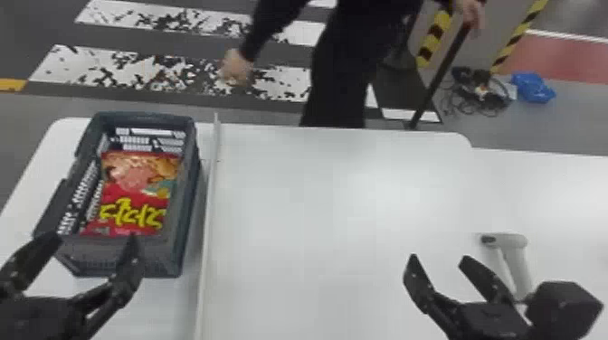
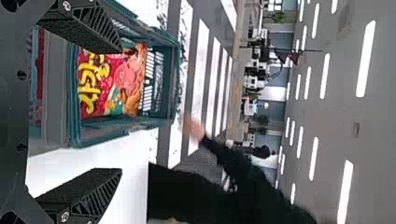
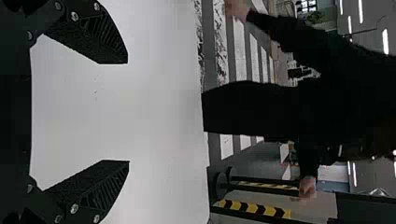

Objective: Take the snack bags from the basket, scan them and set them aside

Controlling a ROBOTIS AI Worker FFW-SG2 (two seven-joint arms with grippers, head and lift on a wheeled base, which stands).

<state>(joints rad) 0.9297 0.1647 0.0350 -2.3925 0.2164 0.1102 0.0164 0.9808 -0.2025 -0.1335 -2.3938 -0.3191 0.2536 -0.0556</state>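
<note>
Head view: left claw [image 1: 94,239] is spread; bag [image 1: 135,190] lies beyond it in basket [image 1: 163,256], presumably for pickup. Right claw [image 1: 439,257] is spread, scanner [image 1: 513,242] beyond, presumably for easy reach.

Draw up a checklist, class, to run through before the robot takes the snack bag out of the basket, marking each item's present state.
1. Snack bag inside the basket, printed front up: ok.
2. Left gripper open and empty: ok.
3. Left gripper's fingers around the bag: not ok; they are apart at the basket's near end, with the bag not between them.
4. Right gripper open and empty: ok.
5. Scanner in the right gripper: not ok; it lies on the table, to the robot's right.
6. Scanner switched on: cannot tell.
</note>
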